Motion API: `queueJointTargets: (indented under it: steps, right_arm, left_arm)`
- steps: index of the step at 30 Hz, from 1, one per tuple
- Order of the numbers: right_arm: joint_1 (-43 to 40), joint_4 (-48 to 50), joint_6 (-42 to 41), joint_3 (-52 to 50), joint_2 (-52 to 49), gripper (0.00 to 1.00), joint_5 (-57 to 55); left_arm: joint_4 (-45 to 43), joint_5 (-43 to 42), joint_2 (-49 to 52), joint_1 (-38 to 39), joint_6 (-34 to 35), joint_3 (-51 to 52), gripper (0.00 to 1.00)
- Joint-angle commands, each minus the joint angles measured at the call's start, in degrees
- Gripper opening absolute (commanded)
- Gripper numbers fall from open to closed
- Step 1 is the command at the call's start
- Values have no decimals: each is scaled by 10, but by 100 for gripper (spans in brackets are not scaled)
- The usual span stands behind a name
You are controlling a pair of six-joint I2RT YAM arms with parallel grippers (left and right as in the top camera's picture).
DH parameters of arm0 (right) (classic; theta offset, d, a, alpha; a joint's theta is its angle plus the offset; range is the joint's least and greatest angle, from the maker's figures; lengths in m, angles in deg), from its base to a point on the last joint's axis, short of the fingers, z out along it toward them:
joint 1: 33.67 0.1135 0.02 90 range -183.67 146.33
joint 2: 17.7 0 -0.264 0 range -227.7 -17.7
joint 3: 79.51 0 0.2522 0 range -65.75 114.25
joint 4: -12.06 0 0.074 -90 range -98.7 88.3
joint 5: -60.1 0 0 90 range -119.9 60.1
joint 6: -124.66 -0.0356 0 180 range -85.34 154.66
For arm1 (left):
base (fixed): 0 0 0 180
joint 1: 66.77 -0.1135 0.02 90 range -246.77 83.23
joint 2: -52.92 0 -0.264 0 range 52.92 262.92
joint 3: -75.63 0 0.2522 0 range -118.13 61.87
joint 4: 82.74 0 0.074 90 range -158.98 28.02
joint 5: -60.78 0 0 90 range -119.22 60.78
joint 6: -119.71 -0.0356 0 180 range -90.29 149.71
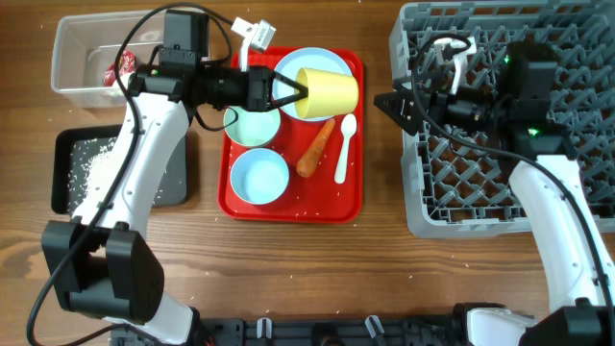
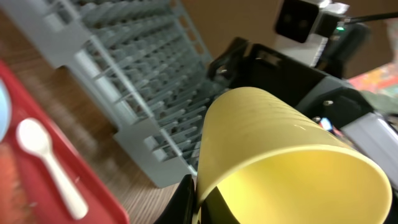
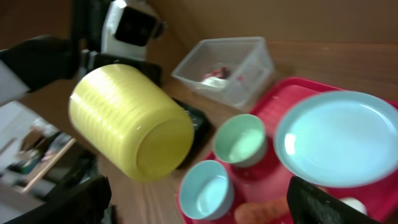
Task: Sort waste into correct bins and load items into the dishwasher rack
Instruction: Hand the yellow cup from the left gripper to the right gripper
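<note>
My left gripper is shut on the rim of the yellow cup, one finger inside and one outside. It holds the cup on its side above the red tray's far right part. My right gripper is open and empty just right of the cup, at the dishwasher rack's left edge. Its wrist view shows the cup's base between its spread fingers. On the tray lie the plate, two bowls, the carrot and the spoon.
The red tray lies mid-table. The clear tub at far left holds the red-and-white wrapper. The black tray in front of it holds rice grains. A few grains lie loose on the red tray.
</note>
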Motion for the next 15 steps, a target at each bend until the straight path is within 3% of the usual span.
queueJointTargets:
  steps: [1,6,15]
  right_arm:
    - [13,54,-15,5,-39,94,138]
    - [52,192,-64,5,-69,95,231]
    - [95,241,-92,5,-78,91,190]
  left_arm:
    - [-23,-75,-1,1,-9,-5,4]
    - [-24,-74,12,1,-9,-4,4]
    - [-27,-74,22,50,-9,-4,4]
